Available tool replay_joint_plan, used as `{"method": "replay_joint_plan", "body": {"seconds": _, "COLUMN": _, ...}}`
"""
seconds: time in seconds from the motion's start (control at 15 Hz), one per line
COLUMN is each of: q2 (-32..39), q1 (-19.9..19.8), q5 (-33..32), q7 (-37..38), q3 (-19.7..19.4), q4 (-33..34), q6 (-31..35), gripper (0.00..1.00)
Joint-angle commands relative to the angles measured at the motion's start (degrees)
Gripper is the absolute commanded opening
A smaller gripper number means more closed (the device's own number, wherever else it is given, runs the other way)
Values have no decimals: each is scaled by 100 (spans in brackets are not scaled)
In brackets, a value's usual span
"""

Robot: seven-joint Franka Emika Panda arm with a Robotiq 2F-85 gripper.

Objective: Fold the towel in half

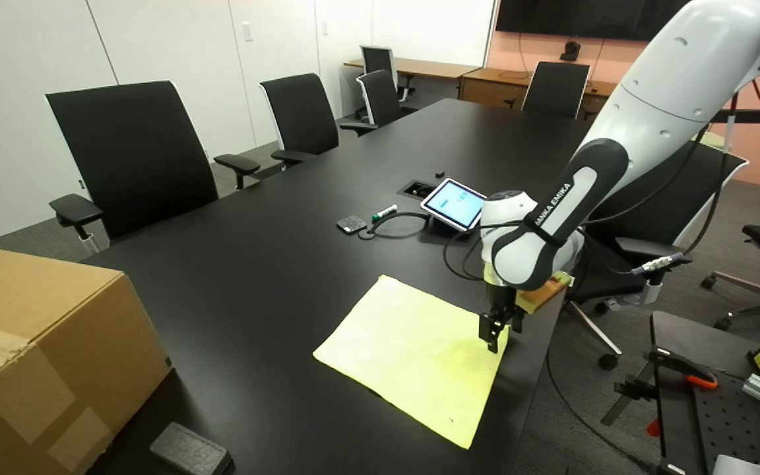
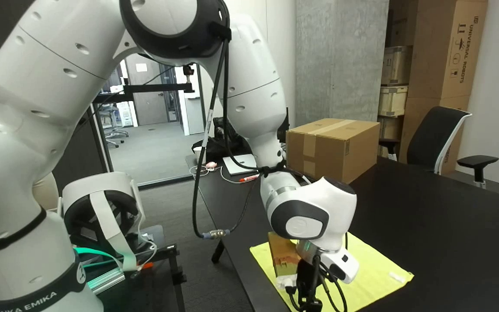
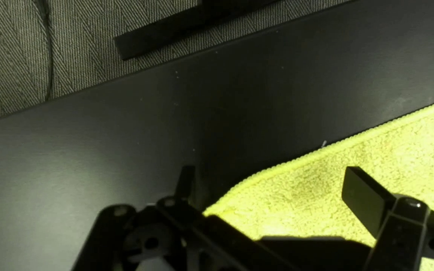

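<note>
- The towel point(image 1: 413, 366) lies spread flat near a long edge of the bench point(image 1: 254, 297), likely for easy reach.
- The claw point(image 3: 269, 181) has its jaws apart across a towel corner by that edge, presumably to pinch; contact is hard to judge.

White wall point(image 1: 169, 59): ten o'clock in an exterior view
Pink wall point(image 1: 512, 53): one o'clock, behind a black screen point(image 1: 584, 16)
Black chairs point(image 1: 132, 148): ten to eleven o'clock
Grey carpet point(image 1: 591, 389): four o'clock
Grey concrete point(image 2: 340, 56): one o'clock in an exterior view
</note>
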Motion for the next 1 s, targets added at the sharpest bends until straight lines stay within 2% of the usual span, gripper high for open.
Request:
{"method": "replay_joint_plan", "body": {"seconds": 0.0, "q2": 51, "q1": -185, "q5": 254, "q7": 86, "q3": 11, "q4": 41, "q6": 178, "gripper": 100}}
{"method": "replay_joint_plan", "body": {"seconds": 0.4, "q2": 87, "q1": -374, "q5": 514, "q7": 161, "q3": 2, "q4": 120, "q6": 313, "gripper": 100}}
{"method": "replay_joint_plan", "body": {"seconds": 0.93, "q2": 274, "q1": 80, "q5": 212, "q7": 687, "q3": -336, "q4": 663, "q6": 129, "gripper": 100}}
